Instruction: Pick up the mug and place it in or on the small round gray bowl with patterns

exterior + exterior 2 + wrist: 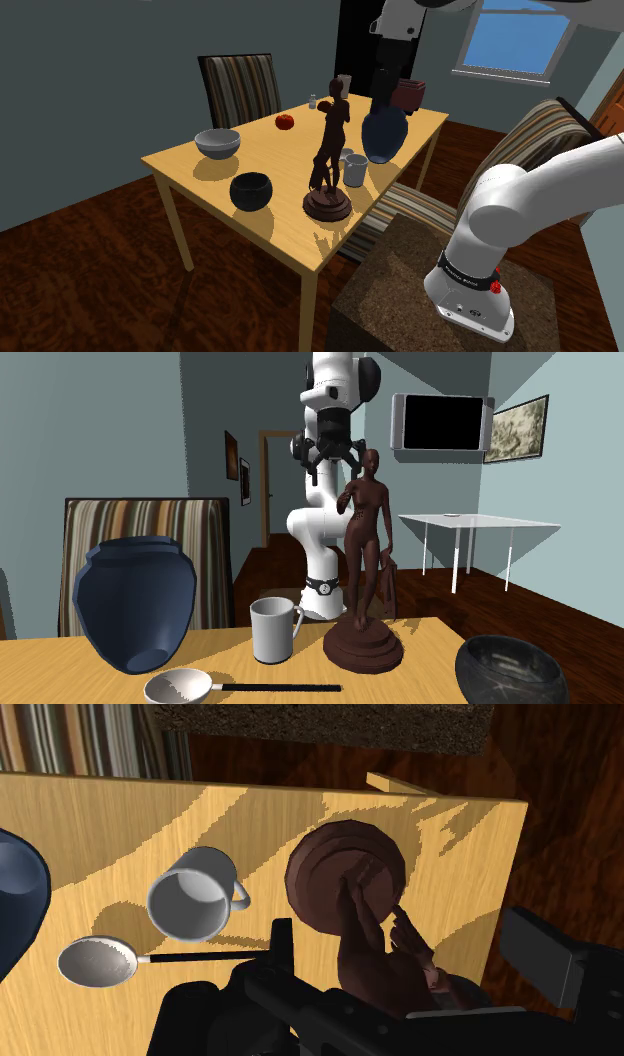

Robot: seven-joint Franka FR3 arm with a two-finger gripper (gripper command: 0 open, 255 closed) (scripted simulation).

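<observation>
The gripper (333, 472), fingers apart, hangs high over the table (175, 163). In the shoulder view the upright mug (354, 168) stands at its 7 o'clock, between vase (383, 135) and statue (332, 150).

Shoulder view overlooks the table (275, 152); second faces the arm (318, 557); wrist looks down.

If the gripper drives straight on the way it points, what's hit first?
Probably the brown figurine: in the wrist view its upper body rises between the open fingers. The white mug stands off to the side of that line. Depth is unclear.
</observation>
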